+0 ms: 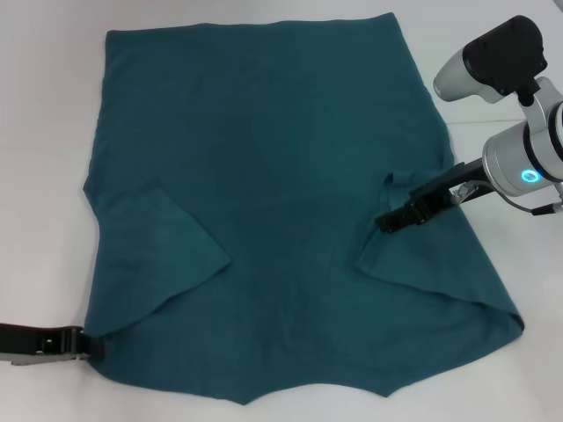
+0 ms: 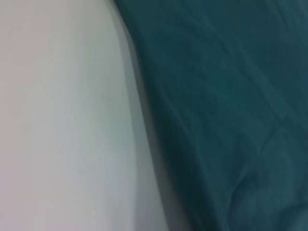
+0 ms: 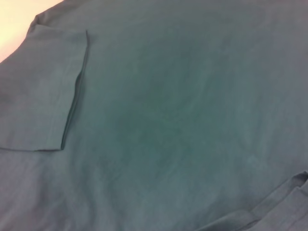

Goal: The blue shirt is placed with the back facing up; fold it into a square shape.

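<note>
My right gripper [image 1: 391,220] lies on the blue shirt [image 1: 281,158] at its folded-in right sleeve (grip unclear); my left gripper [image 1: 84,345] waits beside its lower left corner.

Bare white counter [image 1: 44,132] lies open on both sides of the blue shirt [image 1: 281,176]; the right gripper [image 1: 400,214] sits above the shirt's right sleeve.

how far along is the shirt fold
Early stage. Done: both sleeves of the blue shirt lie folded inward over its back. In hand: the right gripper sits on the right sleeve fold; the left gripper is at the shirt's near left corner. Left: folding the body into a square.
</note>
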Robot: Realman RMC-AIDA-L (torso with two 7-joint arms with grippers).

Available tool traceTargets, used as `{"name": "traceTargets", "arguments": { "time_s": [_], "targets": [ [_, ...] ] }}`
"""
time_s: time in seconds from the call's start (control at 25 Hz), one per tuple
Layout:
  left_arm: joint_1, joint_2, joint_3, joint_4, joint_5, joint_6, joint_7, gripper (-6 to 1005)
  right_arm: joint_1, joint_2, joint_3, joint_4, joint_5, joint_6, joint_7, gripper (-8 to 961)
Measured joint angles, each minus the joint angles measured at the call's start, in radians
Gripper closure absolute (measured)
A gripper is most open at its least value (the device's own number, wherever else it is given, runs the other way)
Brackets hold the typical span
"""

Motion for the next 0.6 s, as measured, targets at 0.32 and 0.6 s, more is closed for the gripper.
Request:
{"name": "traceTargets", "arguments": {
  "time_s": [0.32,0.6],
  "targets": [
    [-0.005,0.006,-0.001,0.002,-0.006,0.009,0.005,977,-0.003,-0.004,-0.002,-0.088,-0.084,-0.127,0.084,132],
    [-0.012,0.008,-0.001,0.004,-0.006,0.012,0.009,977,-0.016,-0.002,-0.003,-0.200,-0.262,-0.344,0.214,134]
  ]
}}
